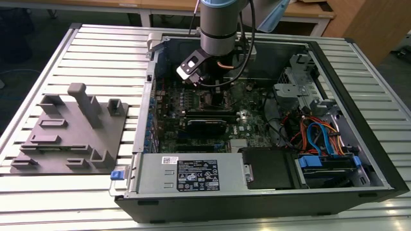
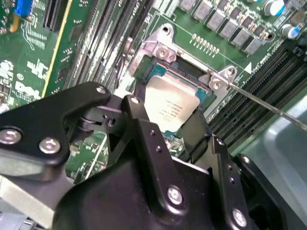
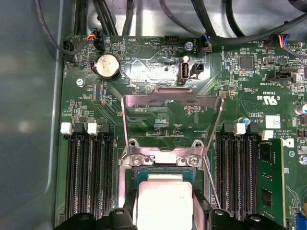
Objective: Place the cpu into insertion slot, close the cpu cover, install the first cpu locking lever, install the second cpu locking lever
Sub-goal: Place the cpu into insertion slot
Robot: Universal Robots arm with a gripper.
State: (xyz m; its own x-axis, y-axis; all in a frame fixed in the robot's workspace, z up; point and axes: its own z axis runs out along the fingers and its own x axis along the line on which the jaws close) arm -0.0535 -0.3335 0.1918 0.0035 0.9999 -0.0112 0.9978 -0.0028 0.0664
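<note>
**A:** The arm is down inside the open computer case (image 1: 257, 207). The gripper (image 2: 170, 115) has its two black fingers (image 2: 139, 124) drawn in narrow on opposite edges of the cpu (image 2: 168, 103). By my read, it's carrying the chip.

**B:** Where's the chip against the socket?

**A:** Right over the insertion slot (image 2: 165, 72). In the second wrist view the dull silver top covers most of the square, and a strip of the slot's far side shows beyond it. I can't tell for sure whether it's seated or a touch above, but I'd judge it not fully down.

**B:** So we're on the first of the four steps?

**A:** Yes, placement is in hand. In the first wrist view the cpu cover (image 3: 172, 92) stands raised behind the slot, with the green motherboard (image 3: 240, 96) showing through its opening. A thin locking lever (image 3: 211, 184) slants free beside the slot, not yet latched.

**B:** And what does seating call for?

**A:** The chip's edges have to sit parallel to the slot's rim, the chip level, and it should go straight down with no sideways shove. The release needs to be clean so the fingers don't drag it. It's tight in there, with memory slots (image 3: 88, 177) flanking both sides.
</note>
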